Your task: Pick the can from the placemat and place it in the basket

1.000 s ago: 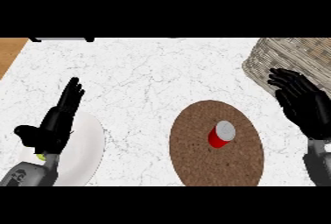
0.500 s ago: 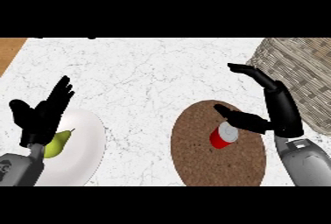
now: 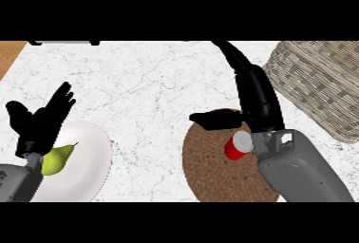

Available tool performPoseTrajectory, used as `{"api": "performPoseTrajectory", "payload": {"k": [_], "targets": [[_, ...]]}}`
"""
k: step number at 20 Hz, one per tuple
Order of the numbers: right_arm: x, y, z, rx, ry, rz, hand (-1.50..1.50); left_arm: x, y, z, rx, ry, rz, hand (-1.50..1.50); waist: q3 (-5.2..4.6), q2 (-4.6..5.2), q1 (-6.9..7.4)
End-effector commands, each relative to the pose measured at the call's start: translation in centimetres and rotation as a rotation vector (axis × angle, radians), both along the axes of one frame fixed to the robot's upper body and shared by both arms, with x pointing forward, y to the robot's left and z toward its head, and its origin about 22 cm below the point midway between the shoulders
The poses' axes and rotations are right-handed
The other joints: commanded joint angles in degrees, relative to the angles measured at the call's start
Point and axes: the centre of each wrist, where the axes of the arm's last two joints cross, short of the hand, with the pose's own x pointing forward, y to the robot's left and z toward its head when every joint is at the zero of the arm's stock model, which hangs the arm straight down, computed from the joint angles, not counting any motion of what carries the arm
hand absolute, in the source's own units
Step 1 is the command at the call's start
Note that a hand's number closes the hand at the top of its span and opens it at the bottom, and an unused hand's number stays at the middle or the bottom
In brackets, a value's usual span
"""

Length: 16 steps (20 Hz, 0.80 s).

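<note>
Counter (image 3: 154, 80): a white marbled top that bears everything.
Basket (image 3: 316, 80): woven, at the far right, well apart from the can; this is the goal.
Placemat (image 3: 214, 178): round and brown, right of the middle.
Plate (image 3: 91, 142): white, at the left, and no part of this task.
Right hand (image 3: 258, 102): over the placemat's far edge, fingers straight and stretched away, thumb stuck out to the left; it holds nothing.
Left hand (image 3: 42, 118): resting at the left above the plate, open, fingers up and slightly spread.
Can (image 3: 238, 144): red with a grey top, on the placemat's upper part, just beside the right wrist and below the thumb.
Pear (image 3: 57, 159): yellow-green, lying on the plate.
Step in hand: closing in for the grasp, by my reading.
Doing it well: the palm looks to lie beyond the can, so draw it back until the can sits between thumb and fingers. Only then curl round it, lift straight up and clear the basket's rim.
</note>
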Motion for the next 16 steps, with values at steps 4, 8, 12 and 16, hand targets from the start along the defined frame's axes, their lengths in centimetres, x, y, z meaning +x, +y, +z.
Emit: {"api": "performPoseTrajectory", "payload": {"k": [4, 8, 12, 16], "targets": [[2.5, -2.9, 5.3, -0.44, 0.203, -0.375, -1.5, -0.2, 1.4, 0.1, 0.016, 0.017, 0.034, 0.0, -0.26, -0.84, -1.86], [1.3, -2.7, 11.6, -0.489, 0.294, -0.441, -1.5, -0.8, 0.6, -1.4, -0.001, 0.024, 0.014, 0.0, 0.03, -0.37, -1.43], [1.5, -2.2, 13.2, -0.545, 0.467, -0.312, -1.5, -0.1, 1.9, 0.1, 0.0, 0.015, 0.016, 0.0, 0.05, -0.21, -1.09], [0.4, -4.9, 14.2, -0.515, 0.544, -0.216, -1.5, 0.2, 1.5, 0.6, -0.005, 0.013, 0.026, 0.0, 0.19, -0.54, -2.52]]}}
